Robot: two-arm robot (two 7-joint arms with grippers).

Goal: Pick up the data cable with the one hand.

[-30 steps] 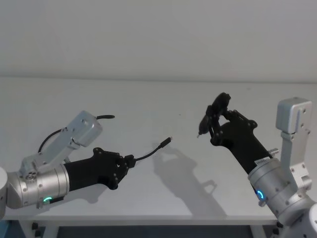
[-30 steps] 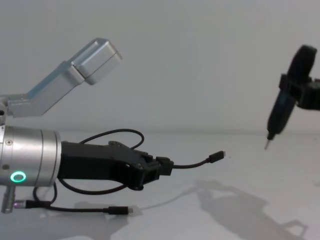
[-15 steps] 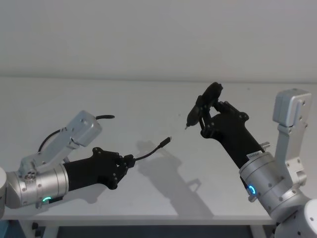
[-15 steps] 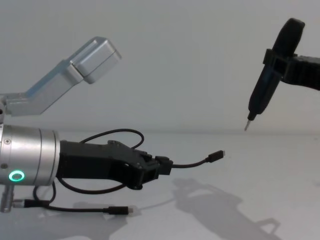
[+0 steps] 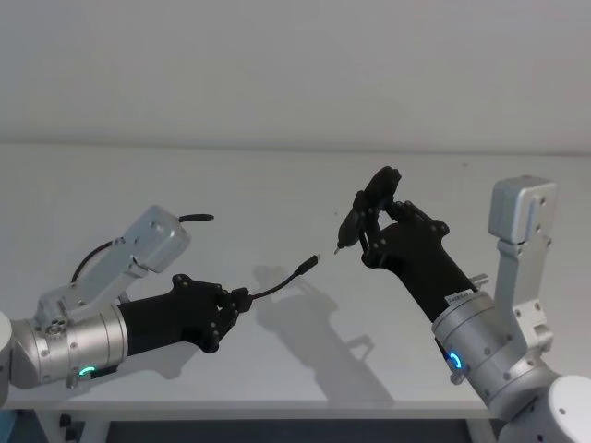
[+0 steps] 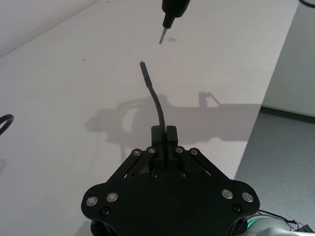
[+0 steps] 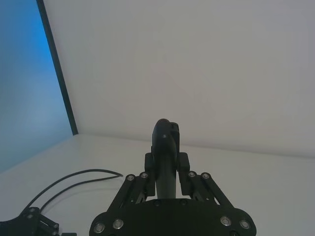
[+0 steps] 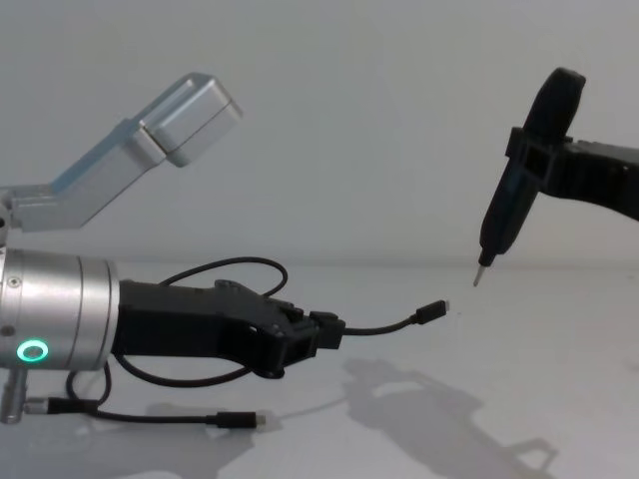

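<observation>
1. Plainly, the left pincer (image 5: 242, 300) reaches forward low over the white tabletop (image 5: 277, 185) from the robot's left; its jaws are pressed together on the data cable (image 5: 277, 284), which they pinch a short way back from one end; the silver wrist behind it carries a green ring light (image 8: 36, 351).
2. From the left wrist view, the left pincer (image 6: 164, 132) shows the data cable (image 6: 156, 103) rising out from between the closed jaws and bending gently; the free plug (image 6: 143, 67) at its end hangs in the air, clear of the tabletop.
3. From the chest view, the data cable (image 8: 384, 327) runs out of the left pincer (image 8: 329, 332) toward the robot's right and curves upward at the plug; behind the jaws the cord loops back over and under the arm; another plug end (image 8: 235, 420) lies flat on the tabletop below the left arm.
4. Over on the robot's right, the right pincer (image 5: 374, 221) is raised above the tabletop and clamped on a pointed black tool (image 5: 362, 210); the tool slants downward, its fine tip near the free plug, just above it and not touching.
5. Seen from the right wrist view, the right pincer (image 7: 166, 162) grips the pointed black tool (image 7: 163, 147) between its two jaws, the tool's rounded butt standing out past them.
</observation>
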